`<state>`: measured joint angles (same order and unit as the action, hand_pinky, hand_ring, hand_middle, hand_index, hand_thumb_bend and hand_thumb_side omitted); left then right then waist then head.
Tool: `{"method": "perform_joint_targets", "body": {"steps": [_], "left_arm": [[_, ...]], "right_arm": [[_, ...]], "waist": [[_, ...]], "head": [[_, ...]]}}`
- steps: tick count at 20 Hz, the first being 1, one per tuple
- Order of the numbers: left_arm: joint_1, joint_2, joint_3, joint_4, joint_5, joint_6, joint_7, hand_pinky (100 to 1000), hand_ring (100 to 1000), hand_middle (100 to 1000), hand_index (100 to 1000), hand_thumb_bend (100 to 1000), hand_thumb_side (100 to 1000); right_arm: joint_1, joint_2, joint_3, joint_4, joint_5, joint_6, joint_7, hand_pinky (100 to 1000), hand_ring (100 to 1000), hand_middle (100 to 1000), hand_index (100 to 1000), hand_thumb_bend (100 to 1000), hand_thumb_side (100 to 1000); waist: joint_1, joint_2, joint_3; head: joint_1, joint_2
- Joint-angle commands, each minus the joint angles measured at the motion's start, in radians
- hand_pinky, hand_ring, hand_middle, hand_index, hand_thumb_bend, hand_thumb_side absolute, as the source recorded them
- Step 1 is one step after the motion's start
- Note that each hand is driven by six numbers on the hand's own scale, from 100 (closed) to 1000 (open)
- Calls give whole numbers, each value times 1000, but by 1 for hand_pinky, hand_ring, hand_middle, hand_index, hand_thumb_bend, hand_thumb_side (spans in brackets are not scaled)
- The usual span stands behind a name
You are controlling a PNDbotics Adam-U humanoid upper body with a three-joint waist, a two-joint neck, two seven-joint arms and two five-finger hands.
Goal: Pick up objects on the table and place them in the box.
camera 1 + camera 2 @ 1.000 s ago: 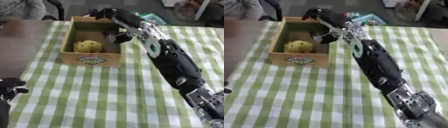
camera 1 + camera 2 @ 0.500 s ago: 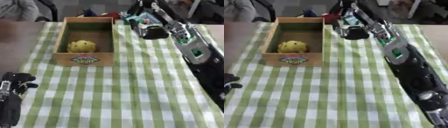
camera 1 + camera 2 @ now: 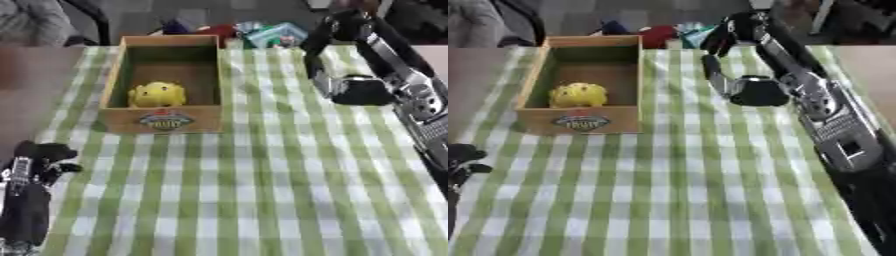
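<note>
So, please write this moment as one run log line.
right hand: far table edge, grasp unclear | left hand: idle, lower left | yellow round object: inside wooden box

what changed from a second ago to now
The right hand has left the box: a second ago it reached over the box's far right corner, now it is off to the right, near the items at the table's far edge. Whether it holds anything is unclear. The yellow object stays in the box; the left hand stays low left.
</note>
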<state>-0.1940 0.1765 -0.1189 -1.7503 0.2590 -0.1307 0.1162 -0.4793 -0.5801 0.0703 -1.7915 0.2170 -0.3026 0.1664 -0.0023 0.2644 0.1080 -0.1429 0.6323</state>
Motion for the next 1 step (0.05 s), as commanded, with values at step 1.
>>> {"method": "perform_joint_targets", "body": {"steps": [1], "left_arm": [[-4, 17, 12, -12, -4, -2, 6, 542, 627, 562, 515, 100, 705]], "right_arm": [[30, 4, -33, -47, 7, 14, -2, 534, 621, 520, 694, 100, 352]], "waist": [[1, -12, -6]], "head": [[5, 1]]}}
